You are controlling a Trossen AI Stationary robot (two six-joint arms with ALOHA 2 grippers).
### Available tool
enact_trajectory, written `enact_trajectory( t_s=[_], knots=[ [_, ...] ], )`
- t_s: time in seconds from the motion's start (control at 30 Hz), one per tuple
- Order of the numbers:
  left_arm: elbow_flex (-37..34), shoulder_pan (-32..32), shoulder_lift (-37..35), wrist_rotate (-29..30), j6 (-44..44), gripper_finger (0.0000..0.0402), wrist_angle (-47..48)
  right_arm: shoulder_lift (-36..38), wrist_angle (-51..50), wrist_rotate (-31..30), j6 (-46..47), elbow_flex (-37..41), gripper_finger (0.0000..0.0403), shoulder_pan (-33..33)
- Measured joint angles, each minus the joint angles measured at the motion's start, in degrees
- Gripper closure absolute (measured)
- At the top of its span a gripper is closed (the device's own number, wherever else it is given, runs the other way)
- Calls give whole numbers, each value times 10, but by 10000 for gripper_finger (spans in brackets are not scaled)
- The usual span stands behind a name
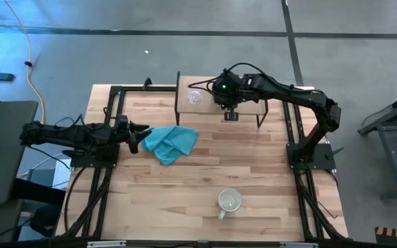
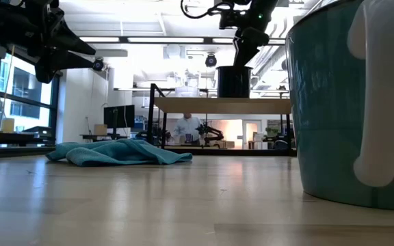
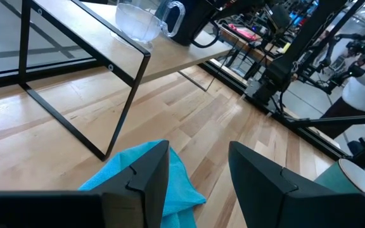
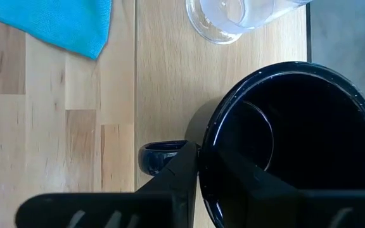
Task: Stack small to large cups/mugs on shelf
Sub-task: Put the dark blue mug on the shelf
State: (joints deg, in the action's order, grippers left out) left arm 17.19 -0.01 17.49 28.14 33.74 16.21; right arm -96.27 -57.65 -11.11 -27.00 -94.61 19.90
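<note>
Two arms show: the right gripper [image 4: 198, 166] reaches down over the shelf [image 1: 247, 108], its fingers pinching the rim of the black mug [image 4: 296, 139] beside the glass cup [image 1: 195, 97], while the left gripper [image 3: 198, 171] hangs open above the blue cloth [image 1: 171, 142].

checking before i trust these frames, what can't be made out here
- High view: black mug hidden under the right gripper.
- Low view: glass cup blurred into the bright background.
- Low view: pale mug cut off by the picture's edge.
- Left wrist view: teal cloth partly behind the left gripper.
</note>
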Motion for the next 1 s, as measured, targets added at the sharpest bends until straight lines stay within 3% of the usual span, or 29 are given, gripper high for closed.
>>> enact_trajectory(
  t_s=[1.0],
  knots=[
    [0, 0, 0, 0, 0, 250, 3, 4, 1, -8, -5, -2, 362, 0]
  ],
)
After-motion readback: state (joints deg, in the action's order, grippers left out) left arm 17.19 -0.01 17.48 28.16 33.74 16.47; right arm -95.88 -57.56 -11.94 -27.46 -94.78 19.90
